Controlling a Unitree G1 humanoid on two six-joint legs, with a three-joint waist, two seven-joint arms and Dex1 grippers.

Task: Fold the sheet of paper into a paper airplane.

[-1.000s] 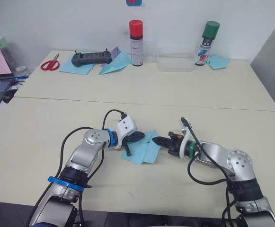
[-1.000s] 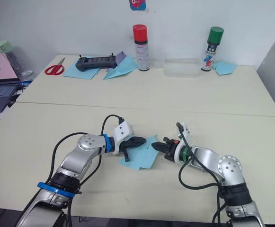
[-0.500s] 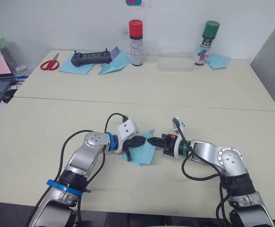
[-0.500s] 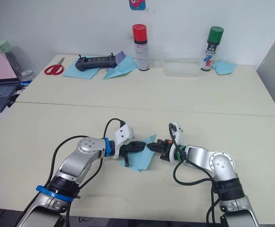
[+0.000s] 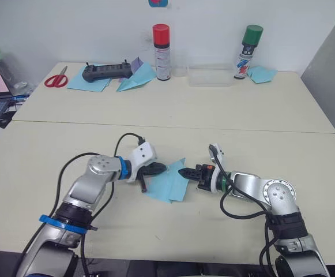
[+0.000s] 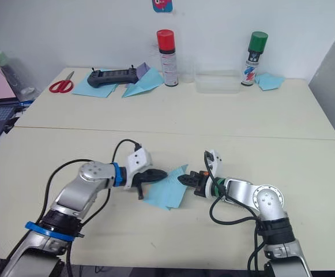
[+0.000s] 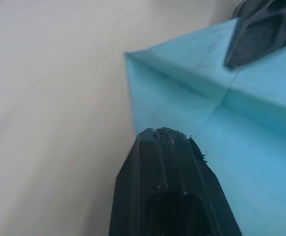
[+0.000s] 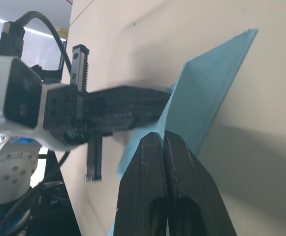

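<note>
Paper: one sheet of paper [image 5: 170, 183] | left tool [image 5: 160, 168] pressed together | right tool [image 5: 183, 172] pressed together

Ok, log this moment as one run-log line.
stage: mid-fold | sheet of paper: partly folded, on table | left gripper: at paper's left edge | right gripper: shut on paper's right edge

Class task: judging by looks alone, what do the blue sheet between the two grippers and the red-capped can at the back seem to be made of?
Sheet of paper: thin matte paper; it keeps sharp creases and one corner lifts off the table.
Red-capped can: probably a metal spray can with a printed label and a glossy plastic cap, though the body's material is a guess from its shape.
</note>
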